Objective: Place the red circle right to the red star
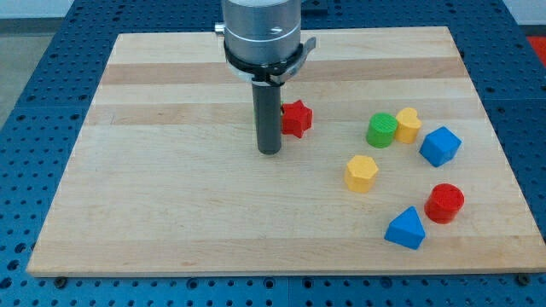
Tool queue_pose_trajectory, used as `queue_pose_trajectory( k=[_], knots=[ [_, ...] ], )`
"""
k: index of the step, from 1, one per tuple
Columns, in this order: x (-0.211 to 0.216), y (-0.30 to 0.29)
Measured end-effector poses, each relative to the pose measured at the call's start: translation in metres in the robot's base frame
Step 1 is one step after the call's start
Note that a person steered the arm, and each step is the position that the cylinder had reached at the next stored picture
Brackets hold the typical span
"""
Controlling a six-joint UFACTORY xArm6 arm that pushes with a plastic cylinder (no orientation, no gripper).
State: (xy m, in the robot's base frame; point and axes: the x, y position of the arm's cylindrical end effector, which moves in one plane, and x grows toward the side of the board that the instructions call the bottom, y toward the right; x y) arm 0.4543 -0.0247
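My tip (270, 151) stands on the desk (171, 213), just to the view's left of the red star (296, 118), and a little lower in the view. The rod covers the left edge of the star, so I cannot tell if they touch or are only very close. There is no gripper on this arm, so nothing is grasped or released; the rod can only push.

The red circle (444, 203) lies well apart from the tip, near the view's right edge and toward the bottom. Beside it, to its lower left, sits a blue triangle (405, 228), touching it or nearly so. Above the circle are a blue block (440, 146), a yellow block (409, 124) and a green cylinder (382, 130), the last two pressed together. A yellow hexagon (361, 173) lies between the star and the circle.

The space directly right of the star is free, so I judge this is the goal place for the circle. The task looks not yet begun. The tip probably must travel around to the far right side of the circle and push it leftward and up. The hexagon stands near this path and may be knocked.
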Motion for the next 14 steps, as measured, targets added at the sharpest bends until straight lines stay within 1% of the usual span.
queue_pose_trajectory(
  k=[2, 3, 5, 7, 9, 10, 12, 14],
  knots=[
    [0.021, 0.0],
    [0.04, 0.0],
    [0.094, 0.0],
    [0.16, 0.0],
    [0.164, 0.011],
    [0.164, 0.028],
    [0.164, 0.071],
    [0.164, 0.14]
  ],
)
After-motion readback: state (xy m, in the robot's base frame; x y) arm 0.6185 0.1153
